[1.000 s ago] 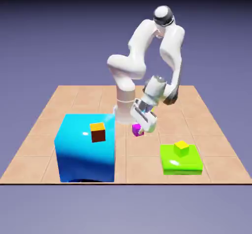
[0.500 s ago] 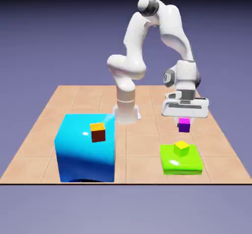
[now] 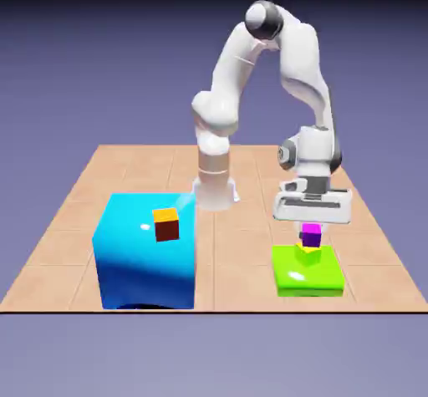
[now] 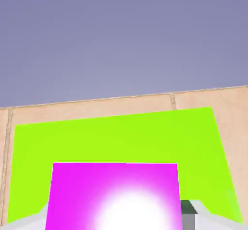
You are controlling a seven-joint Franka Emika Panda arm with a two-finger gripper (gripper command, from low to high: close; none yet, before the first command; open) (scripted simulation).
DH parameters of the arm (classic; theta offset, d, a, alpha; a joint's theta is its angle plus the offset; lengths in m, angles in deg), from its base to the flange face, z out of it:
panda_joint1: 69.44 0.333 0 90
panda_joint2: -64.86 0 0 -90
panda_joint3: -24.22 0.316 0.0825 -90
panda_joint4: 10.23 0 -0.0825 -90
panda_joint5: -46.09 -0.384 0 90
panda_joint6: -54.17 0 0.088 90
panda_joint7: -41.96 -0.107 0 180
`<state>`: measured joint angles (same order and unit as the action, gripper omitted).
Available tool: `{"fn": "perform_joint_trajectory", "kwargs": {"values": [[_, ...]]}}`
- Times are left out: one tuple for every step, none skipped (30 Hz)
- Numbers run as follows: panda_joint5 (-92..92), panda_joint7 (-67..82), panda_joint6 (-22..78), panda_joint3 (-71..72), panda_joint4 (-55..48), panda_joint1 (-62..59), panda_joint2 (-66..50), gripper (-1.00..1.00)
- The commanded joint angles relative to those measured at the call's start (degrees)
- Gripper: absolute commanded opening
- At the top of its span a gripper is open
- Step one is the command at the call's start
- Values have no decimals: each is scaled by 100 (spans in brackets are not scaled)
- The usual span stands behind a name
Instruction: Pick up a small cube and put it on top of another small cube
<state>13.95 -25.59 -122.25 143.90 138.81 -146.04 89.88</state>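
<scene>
In the exterior view the tiny magenta cube (image 3: 311,236) is held just above the small yellow cube (image 3: 310,256), which stands on a flat green slab (image 3: 309,277). My gripper (image 3: 311,226) points straight down over the magenta cube, with its fingertips at the cube's sides. The hand view shows the magenta cube (image 4: 115,195) large at the bottom edge, with one dark fingertip against its right side. The jaws are closed on it. The yellow cube is hidden beneath the magenta one there, and the green slab (image 4: 121,137) spreads behind.
A big blue cube (image 3: 134,262) stands at the exterior view's left, with an orange-topped brown cube (image 3: 166,224) on it. The arm's base (image 3: 215,188) rises at the middle back of the tan tiled table (image 3: 251,262).
The arm swung from the table's middle to the exterior view's right with the magenta cube, then came down until the cube was just above the yellow cube. The fingers still grip the cube.
</scene>
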Motion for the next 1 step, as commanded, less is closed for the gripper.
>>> {"fn": "perform_joint_trajectory", "kwargs": {"values": [[0,0,0,0,0,0,0,100]]}}
